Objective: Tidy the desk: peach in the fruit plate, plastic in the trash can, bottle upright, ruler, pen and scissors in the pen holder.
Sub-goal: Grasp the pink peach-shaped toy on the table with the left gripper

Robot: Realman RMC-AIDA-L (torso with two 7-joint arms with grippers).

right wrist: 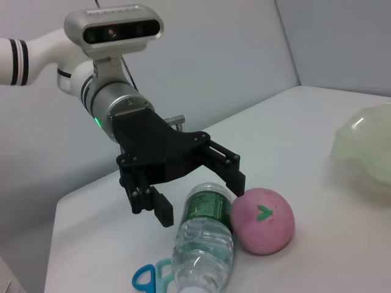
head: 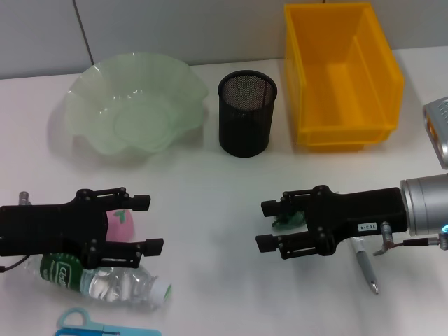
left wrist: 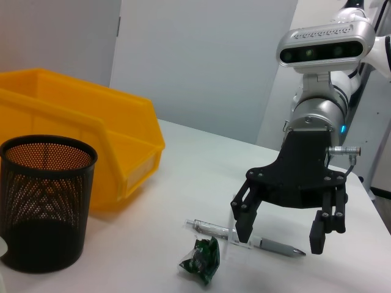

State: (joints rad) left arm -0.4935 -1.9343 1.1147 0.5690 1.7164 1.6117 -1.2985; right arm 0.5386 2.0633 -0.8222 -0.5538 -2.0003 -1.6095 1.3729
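Note:
A pink peach [head: 120, 225] [right wrist: 263, 220] lies at the front left, beside a clear bottle [head: 105, 280] [right wrist: 204, 244] on its side. Blue scissors [head: 84, 323] [right wrist: 149, 278] lie at the front edge. My left gripper [head: 148, 224] [right wrist: 198, 198] hovers open over the peach and the bottle's end. A crumpled green plastic [head: 287, 220] [left wrist: 201, 259] and a pen [head: 365, 262] [left wrist: 244, 235] lie at the right. My right gripper [head: 267, 225] [left wrist: 280, 237] is open above them, holding nothing. The ruler is out of view.
At the back stand a pale green wavy fruit plate [head: 136, 112] [right wrist: 366, 152], a black mesh pen holder [head: 246, 112] [left wrist: 46, 201] and a yellow bin [head: 343, 77] [left wrist: 91, 134]. A grey device [head: 437, 129] sits at the right edge.

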